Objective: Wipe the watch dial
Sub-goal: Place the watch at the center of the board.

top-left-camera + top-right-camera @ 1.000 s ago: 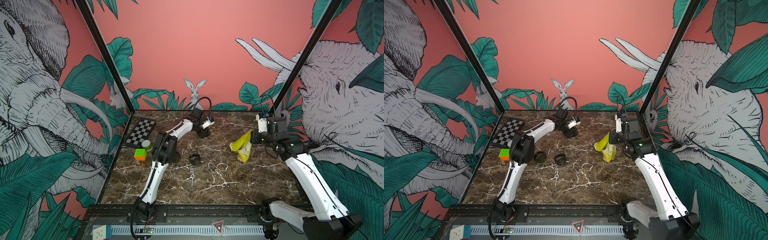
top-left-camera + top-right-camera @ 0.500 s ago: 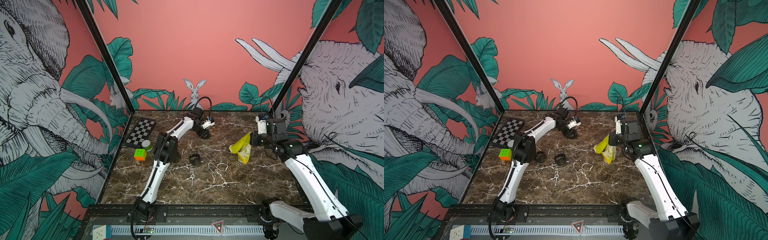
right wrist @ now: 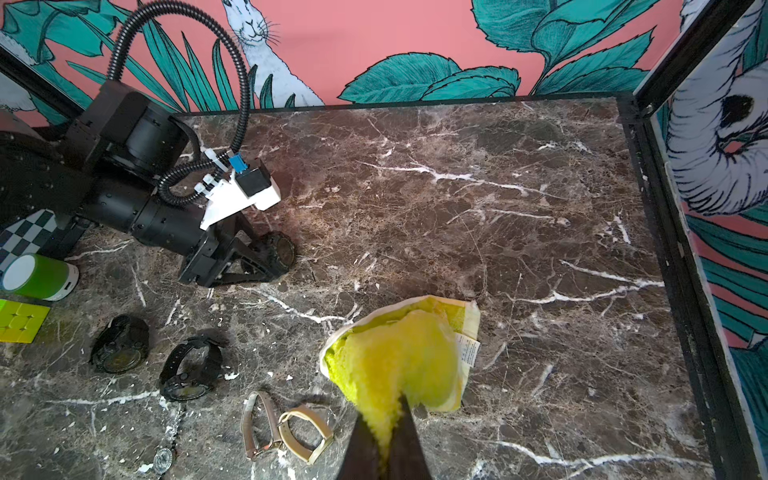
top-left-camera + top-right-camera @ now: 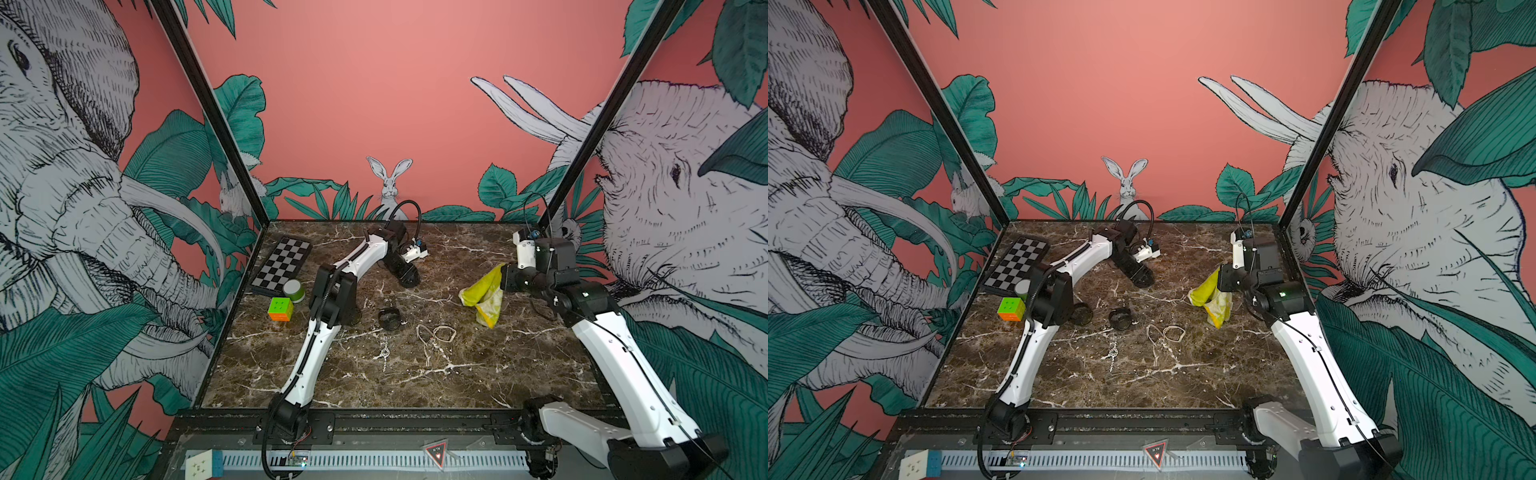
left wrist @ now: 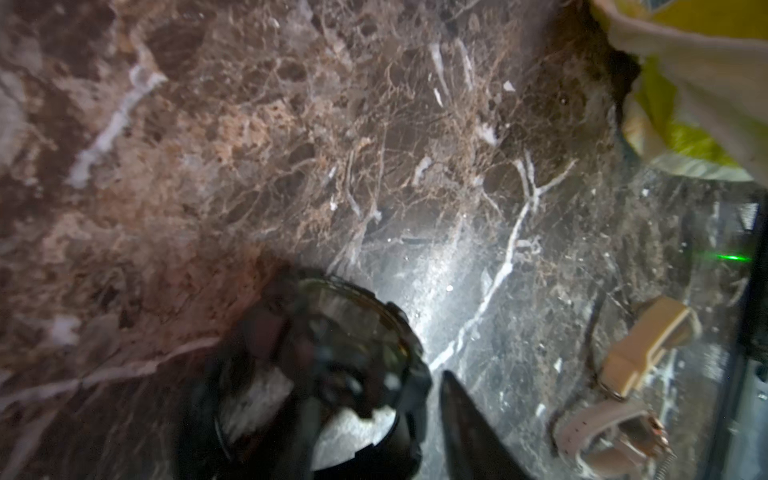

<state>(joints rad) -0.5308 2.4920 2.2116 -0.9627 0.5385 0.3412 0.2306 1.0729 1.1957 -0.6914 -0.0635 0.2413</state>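
One black watch (image 3: 279, 249) is low over the far middle of the counter (image 3: 457, 187), with the left jaws standing apart on either side of it; whether they clamp it I cannot tell. The right jaws are pressed together on a yellow cloth (image 3: 399, 357), well apart from the watch.
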